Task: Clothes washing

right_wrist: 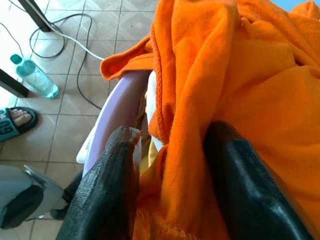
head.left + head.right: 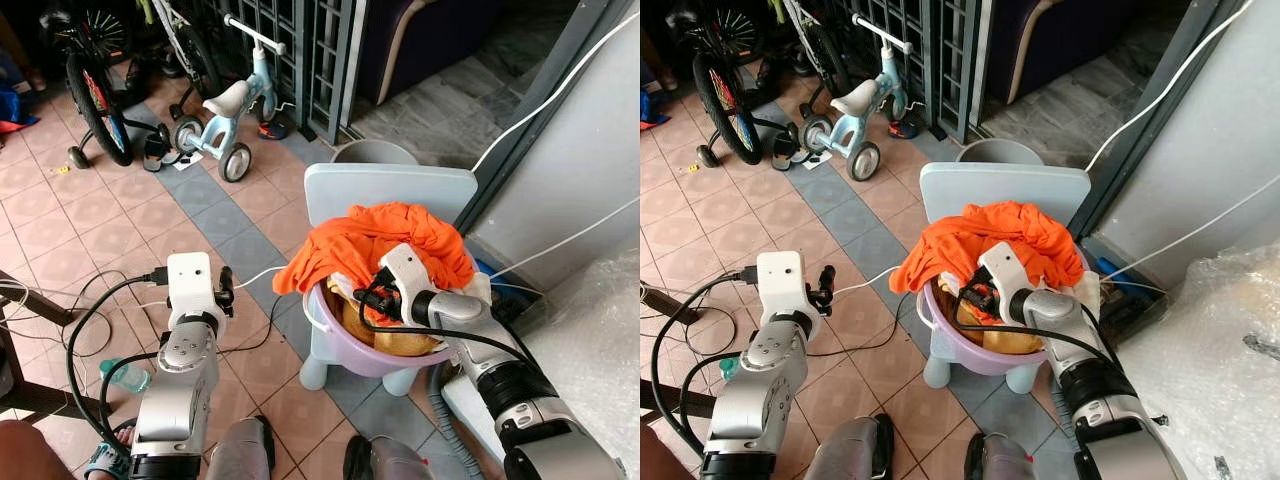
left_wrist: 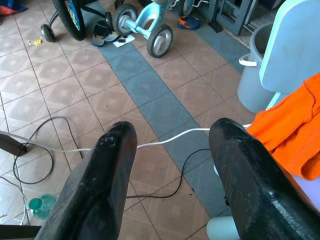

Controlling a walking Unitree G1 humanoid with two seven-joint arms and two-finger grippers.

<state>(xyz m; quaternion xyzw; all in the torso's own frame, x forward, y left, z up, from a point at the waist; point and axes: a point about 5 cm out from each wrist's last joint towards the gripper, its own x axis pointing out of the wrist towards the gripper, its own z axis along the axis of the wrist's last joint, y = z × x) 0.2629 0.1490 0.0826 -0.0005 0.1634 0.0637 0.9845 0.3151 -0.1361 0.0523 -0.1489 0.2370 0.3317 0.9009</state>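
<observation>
Left eye view: lilac basin [image 2: 330, 345] stands on a pale blue chair [image 2: 390, 190], heaped with orange cloth [image 2: 385, 240]; right tool [image 2: 372, 290] reaches into the heap, left tool [image 2: 224, 290] hangs over the tiled floor [image 2: 110, 220]. Left wrist view: left tool [image 3: 172, 150] spread wide, grasping nothing. Right wrist view: right tool [image 1: 170, 165] parted, a fold of orange cloth between its fingers [image 1: 112, 175].
</observation>
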